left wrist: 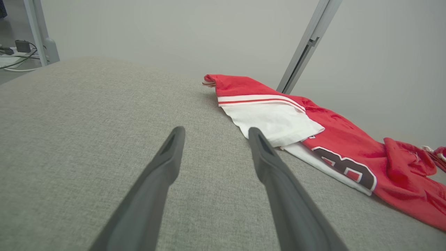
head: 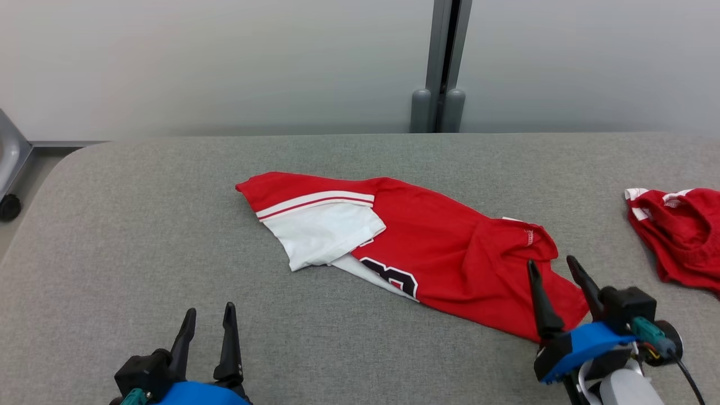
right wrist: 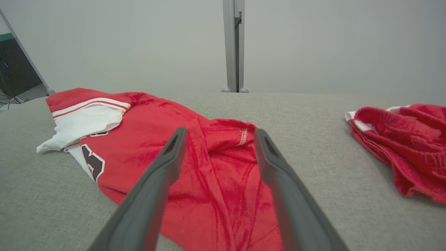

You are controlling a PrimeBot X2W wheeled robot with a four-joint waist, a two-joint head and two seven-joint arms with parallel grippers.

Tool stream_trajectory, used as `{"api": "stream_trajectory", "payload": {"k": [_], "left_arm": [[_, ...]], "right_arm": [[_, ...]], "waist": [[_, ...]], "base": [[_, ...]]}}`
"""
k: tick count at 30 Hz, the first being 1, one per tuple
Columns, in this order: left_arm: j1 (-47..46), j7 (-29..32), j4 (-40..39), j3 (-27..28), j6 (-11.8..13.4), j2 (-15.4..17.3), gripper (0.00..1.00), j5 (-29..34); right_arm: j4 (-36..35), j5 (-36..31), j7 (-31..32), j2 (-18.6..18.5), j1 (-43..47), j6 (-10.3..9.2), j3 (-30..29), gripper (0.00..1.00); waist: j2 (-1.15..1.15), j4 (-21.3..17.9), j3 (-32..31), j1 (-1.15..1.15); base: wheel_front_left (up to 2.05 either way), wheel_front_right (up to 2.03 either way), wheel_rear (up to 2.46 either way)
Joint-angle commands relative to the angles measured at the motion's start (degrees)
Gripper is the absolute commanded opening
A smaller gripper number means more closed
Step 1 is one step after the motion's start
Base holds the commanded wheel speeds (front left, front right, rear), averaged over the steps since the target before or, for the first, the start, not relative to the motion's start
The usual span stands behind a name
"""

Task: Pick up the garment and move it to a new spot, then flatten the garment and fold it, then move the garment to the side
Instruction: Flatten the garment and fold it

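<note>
A red garment point(head: 444, 247) with a white sleeve and a dark number lies crumpled in the middle of the grey padded table point(head: 112, 242). My right gripper point(head: 552, 263) hovers open above the garment's near right end, its fingers spread over a red fold point(right wrist: 219, 167). At the lower left my left gripper point(head: 210, 310) stands open over bare table, short of the white sleeve point(left wrist: 275, 120). The garment point(left wrist: 348, 146) stretches away to the right in the left wrist view.
A second red and white cloth point(head: 683, 236) lies bunched at the table's right edge, also point(right wrist: 404, 143) in the right wrist view. A grey post point(head: 441, 67) stands against the pale wall behind the table. A wheeled frame point(head: 10, 169) sits at far left.
</note>
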Motion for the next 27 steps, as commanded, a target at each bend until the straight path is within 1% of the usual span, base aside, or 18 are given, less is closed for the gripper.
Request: {"api": "stream_trajectory", "payload": {"k": [1, 5, 10, 14, 18, 19, 20, 21, 22, 27], "left_arm": [[-1.22, -0.25, -0.33, 0.15, -0.19, -0.25, 1.00, 0.55], [-2.20, -0.25, -0.78, -0.47, -0.44, -0.95, 1.00, 1.29], [-3.47, -0.25, -1.10, -1.02, -0.52, -1.79, 1.00, 2.01], [-4.22, -0.25, -1.06, -0.96, -0.95, -2.61, 1.00, 2.49], [-4.50, -0.25, -0.83, -0.38, -1.16, -3.03, 1.00, 2.78], [-4.55, -0.25, -0.75, -0.18, -1.22, -3.13, 1.00, 2.90], [-4.62, -0.25, -0.67, 0.04, -1.33, -3.20, 1.00, 3.00], [-4.70, -0.25, -0.61, 0.28, -1.41, -3.28, 1.00, 3.06], [-4.77, -0.25, -0.57, 0.53, -1.40, -3.33, 1.00, 3.07], [-4.76, -0.25, -0.31, 1.05, -1.75, -3.53, 1.00, 3.77]], "right_arm": [[0.55, -1.46, 1.15, -0.06, -2.73, 0.00, -0.25, 1.00], [3.57, -3.40, 5.22, -0.05, -8.62, 0.00, -0.34, 1.00], [10.05, -6.67, 10.42, -0.06, -15.50, 0.00, -1.83, 1.00], [15.27, -9.06, 12.51, -0.08, -19.49, 0.00, -3.94, 1.00], [20.12, -10.43, 13.07, -0.12, -22.41, 0.00, -5.37, 1.00], [21.17, -10.62, 12.77, -0.10, -23.02, 0.00, -5.67, 0.58], [22.06, -10.79, 12.46, -0.09, -23.60, 0.00, -5.87, 0.44], [22.83, -10.95, 11.96, -0.10, -24.13, 0.00, -5.99, 0.24], [23.50, -10.87, 11.15, -0.11, -24.63, 0.00, -5.95, 0.00], [25.36, -7.29, 6.24, -0.09, -25.51, 0.00, -3.98, 0.00]], "waist": [[0.00, 0.89, 1.08, 0.00], [0.00, 2.69, 3.02, 0.00], [0.00, 5.59, 5.54, 0.00], [0.00, 7.78, 7.26, 0.00], [0.00, 8.83, 8.34, 0.00], [0.00, 8.91, 8.51, 0.00], [0.00, 8.92, 8.67, 0.00], [0.00, 8.84, 8.80, 0.00], [0.00, 8.65, 8.88, 0.00], [0.00, 6.58, 8.41, 0.00]], "base": [[0.00, 0.00, 0.00], [0.00, 0.00, 0.00], [0.00, 0.00, 0.00], [0.00, 0.00, 0.00], [0.00, 0.00, 0.00], [0.00, 0.00, 0.00], [0.00, 0.00, 0.00], [0.00, 0.00, 0.00], [0.00, 0.00, 0.00], [0.00, 0.00, 0.00]]}}
